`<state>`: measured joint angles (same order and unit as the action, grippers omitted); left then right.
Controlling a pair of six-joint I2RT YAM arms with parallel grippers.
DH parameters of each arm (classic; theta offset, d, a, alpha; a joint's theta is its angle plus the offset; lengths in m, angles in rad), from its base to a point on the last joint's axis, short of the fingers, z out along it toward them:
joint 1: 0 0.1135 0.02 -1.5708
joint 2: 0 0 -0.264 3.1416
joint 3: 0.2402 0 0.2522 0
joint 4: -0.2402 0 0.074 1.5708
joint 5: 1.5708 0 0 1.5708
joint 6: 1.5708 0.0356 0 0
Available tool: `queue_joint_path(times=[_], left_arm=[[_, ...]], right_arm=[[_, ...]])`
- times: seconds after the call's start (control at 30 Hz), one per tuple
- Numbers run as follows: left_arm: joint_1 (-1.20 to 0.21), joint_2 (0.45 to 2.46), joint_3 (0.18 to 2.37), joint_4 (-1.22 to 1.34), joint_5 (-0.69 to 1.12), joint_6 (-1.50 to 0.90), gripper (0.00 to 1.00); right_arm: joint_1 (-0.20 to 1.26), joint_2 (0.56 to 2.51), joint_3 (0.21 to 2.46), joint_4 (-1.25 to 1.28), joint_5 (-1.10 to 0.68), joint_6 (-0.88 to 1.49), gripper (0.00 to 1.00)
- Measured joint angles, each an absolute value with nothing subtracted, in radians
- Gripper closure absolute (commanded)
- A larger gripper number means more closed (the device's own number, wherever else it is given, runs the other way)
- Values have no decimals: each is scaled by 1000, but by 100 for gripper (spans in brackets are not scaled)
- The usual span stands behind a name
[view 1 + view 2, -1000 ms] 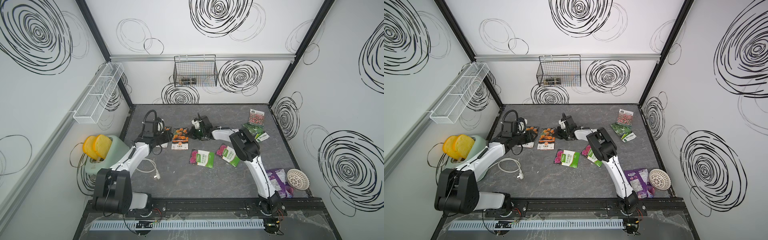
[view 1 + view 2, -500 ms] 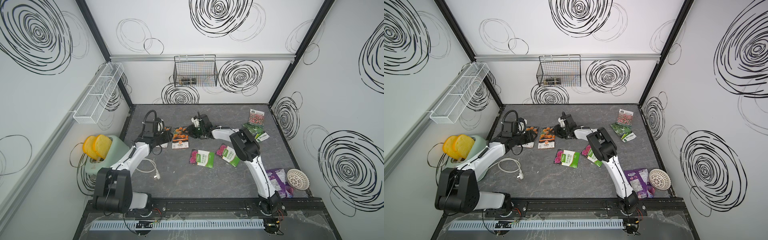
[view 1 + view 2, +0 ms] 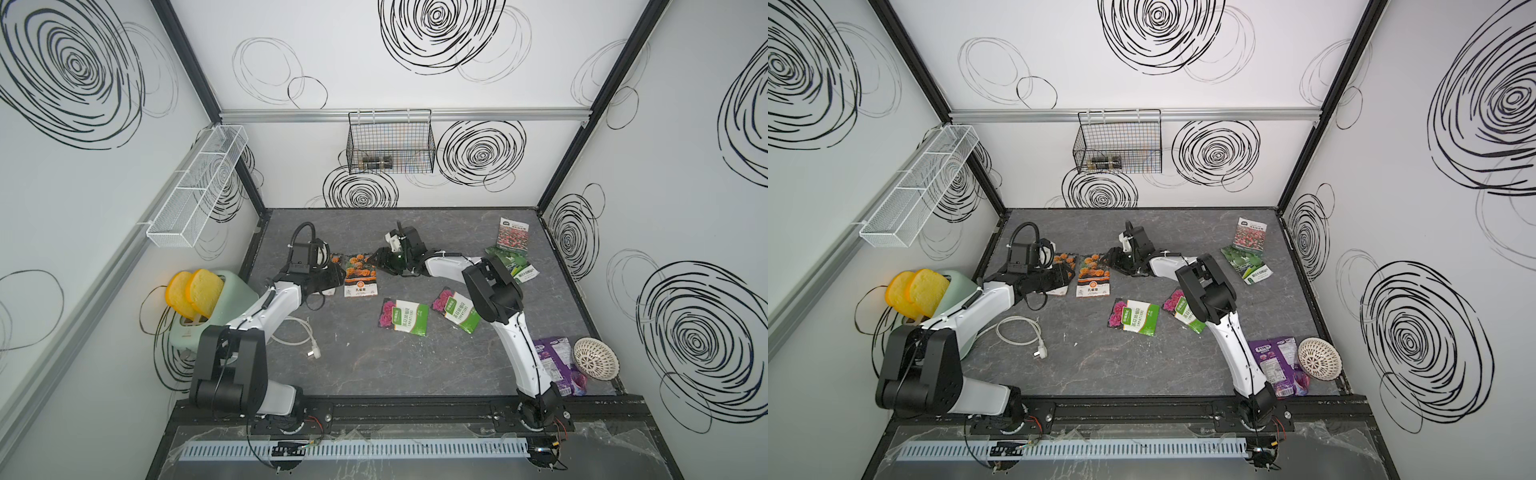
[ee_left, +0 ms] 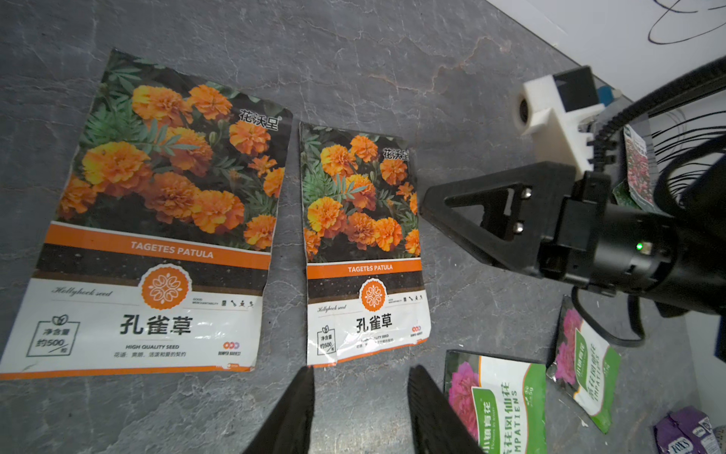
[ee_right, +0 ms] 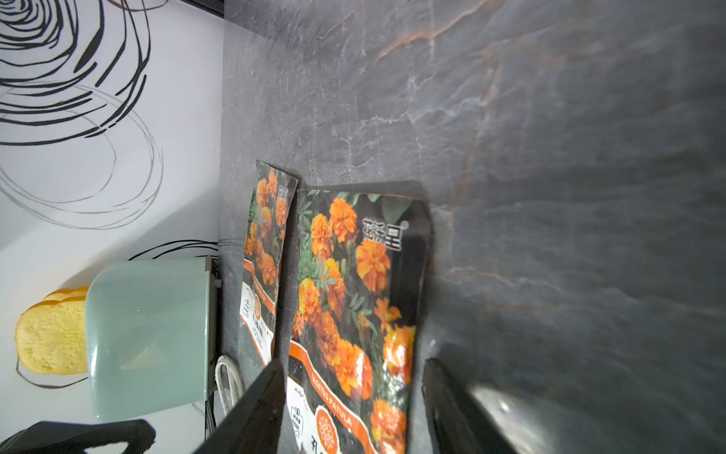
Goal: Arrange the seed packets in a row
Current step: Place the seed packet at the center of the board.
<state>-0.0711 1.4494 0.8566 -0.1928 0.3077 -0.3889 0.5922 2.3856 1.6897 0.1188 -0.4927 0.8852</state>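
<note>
**Row begun with two orange packets, four more to bring over**

At the far left of the table (image 3: pixel 374 365) the left orange packet (image 4: pixel 157 220) and the right orange packet (image 4: pixel 363 243) lie flat with their long edges parallel and just apart. This looks like the start of the row.

The right gripper (image 5: pixel 353 393) hangs low over the right orange packet. Its fingers are spread wide and the packet lies flat beneath them, not pinched.

The left gripper (image 4: pixel 361 393) sits just near of the pair, fingers also spread with nothing between them, probably placed to nudge an edge straight.

The first pink packet (image 3: pixel 403 316) and the second pink packet (image 3: pixel 455 309) lie tilted at mid-table, nearer than the row. The green packet (image 3: pixel 511 264) and the red packet (image 3: pixel 513 235) sit at the far right with their edges meeting. All four would need places to the right of the orange pair.

The purple snack bag (image 3: pixel 557 361) at the near right is not part of the row.
</note>
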Motion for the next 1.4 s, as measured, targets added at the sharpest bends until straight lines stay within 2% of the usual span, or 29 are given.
queue_joint_path(times=[0.2, 0.37, 0.67, 1.0, 1.4], left_arm=[[-114, 1477, 857, -193, 286, -387, 55], [-249, 1534, 867, -184, 266, -389, 56], [-443, 1692, 933, -128, 260, -402, 56], [-451, 1793, 986, -93, 260, -405, 56], [-450, 1834, 1007, -74, 260, -400, 56]], right_arm=[[545, 2298, 1574, 113, -474, 879, 40], [457, 2134, 1418, 107, -478, 863, 40], [278, 1860, 1308, -13, -486, 730, 40], [235, 1700, 1113, -132, -496, 619, 40], [229, 1656, 1069, -149, -501, 598, 40]])
